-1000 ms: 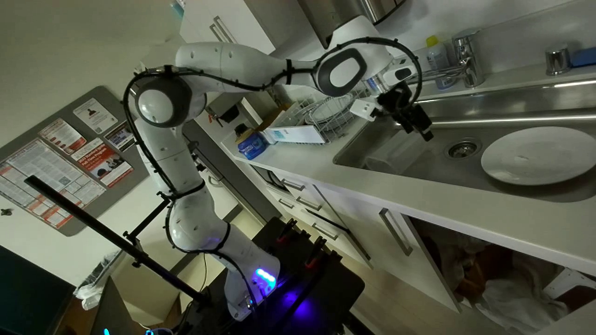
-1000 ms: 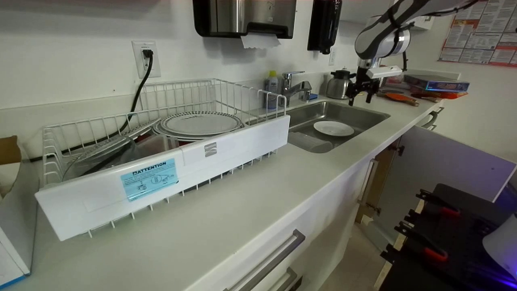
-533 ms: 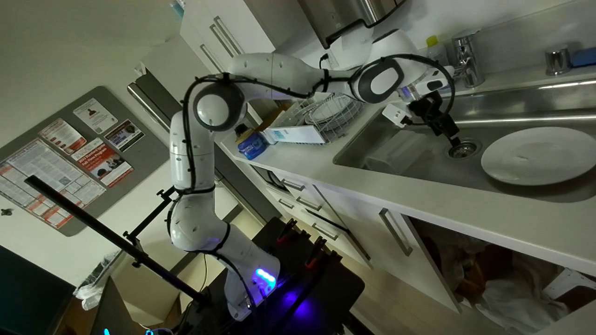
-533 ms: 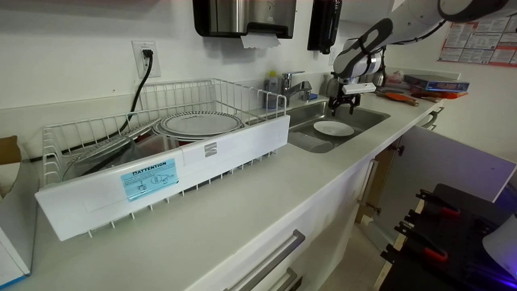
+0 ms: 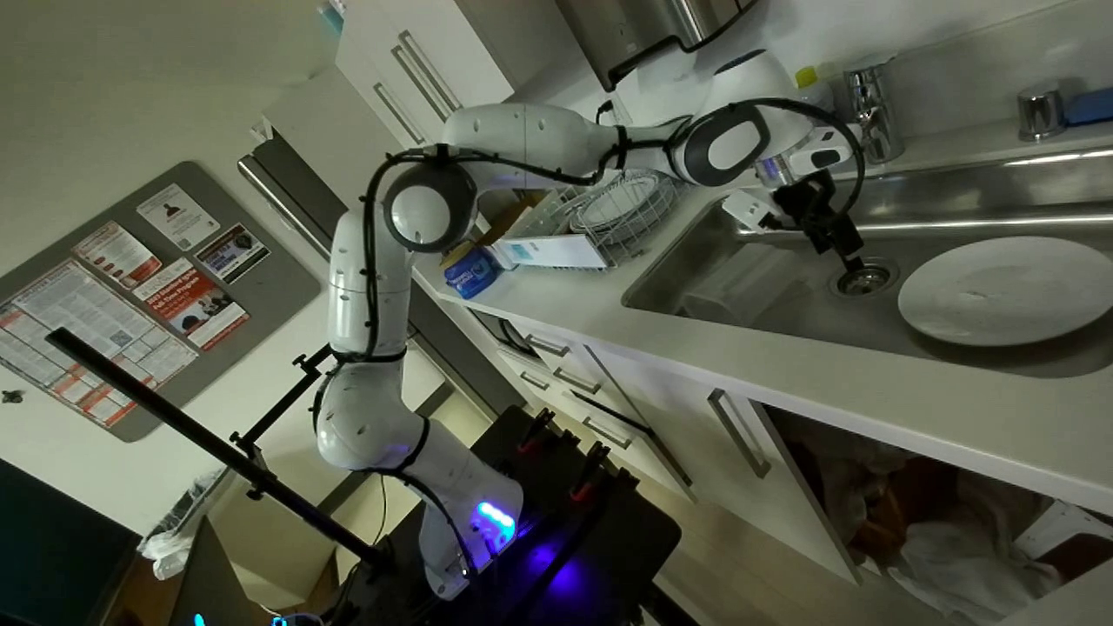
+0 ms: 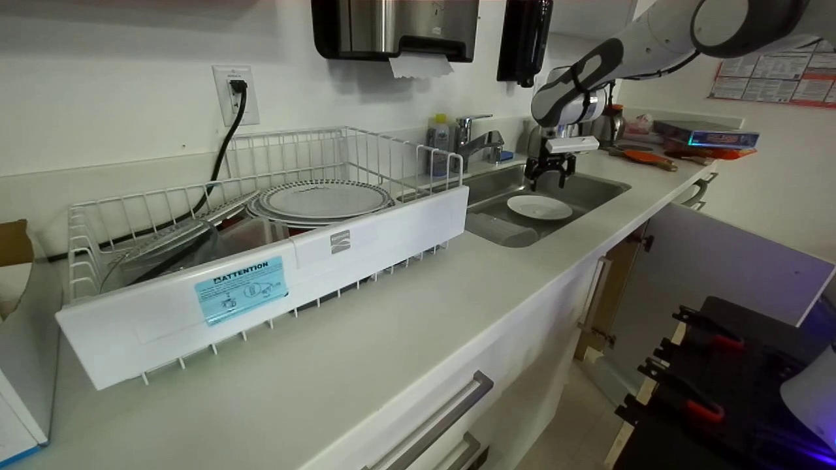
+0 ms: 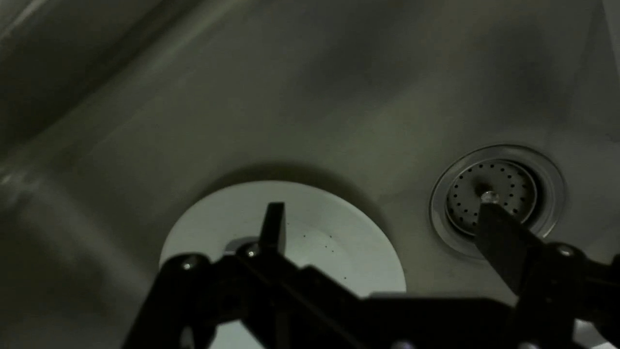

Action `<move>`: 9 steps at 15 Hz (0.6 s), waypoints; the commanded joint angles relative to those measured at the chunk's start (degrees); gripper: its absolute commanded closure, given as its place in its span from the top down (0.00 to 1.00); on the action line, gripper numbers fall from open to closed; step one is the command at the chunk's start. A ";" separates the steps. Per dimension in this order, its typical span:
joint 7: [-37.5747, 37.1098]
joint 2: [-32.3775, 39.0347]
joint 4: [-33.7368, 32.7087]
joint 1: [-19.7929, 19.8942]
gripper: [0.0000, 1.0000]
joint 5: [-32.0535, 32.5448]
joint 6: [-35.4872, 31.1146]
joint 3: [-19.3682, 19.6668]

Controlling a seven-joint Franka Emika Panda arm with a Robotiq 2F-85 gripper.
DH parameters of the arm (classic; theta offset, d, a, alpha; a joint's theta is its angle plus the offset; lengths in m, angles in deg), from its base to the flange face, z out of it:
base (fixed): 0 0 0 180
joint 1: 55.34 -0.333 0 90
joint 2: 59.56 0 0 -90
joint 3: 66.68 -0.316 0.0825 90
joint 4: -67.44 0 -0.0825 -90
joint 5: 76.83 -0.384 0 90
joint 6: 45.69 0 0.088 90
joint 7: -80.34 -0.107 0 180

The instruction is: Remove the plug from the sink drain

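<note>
The plug is a round perforated metal strainer [image 7: 472,186] with a small centre knob, sitting in the sink drain [image 7: 439,206]. The drain also shows in an exterior view [image 5: 865,279]. It belongs to the stainless-steel sink [image 6: 597,189]. My gripper [image 7: 384,211] is open and empty, pointing down over the basin. In the wrist view its right fingertip overlaps the strainer beside the knob and covers part of the drain. The left fingertip shows over the white plate. I cannot tell the height gap. The gripper shows in both exterior views [image 5: 852,254] [image 6: 548,183].
A white plate [image 5: 1009,291] lies in the sink beside the drain. A clear plastic container [image 5: 739,283] lies at the other end. The chrome tap [image 6: 483,140] and a yellow-capped bottle [image 6: 439,147] stand behind the sink. A white dish rack [image 6: 379,232] stands on the counter.
My arm has swung over the sink and the gripper has come down toward the basin, near the drain. In the last half second it shifted only slightly. The fingers stay open.
</note>
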 commanded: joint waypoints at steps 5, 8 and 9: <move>17.01 3.49 0.02 7.30 1.00 -6.61 -13.17 -10.09; 29.01 5.26 -1.12 12.10 1.00 -10.08 -13.89 -16.21; 32.64 5.60 -1.44 13.18 1.00 -10.33 -13.11 -17.51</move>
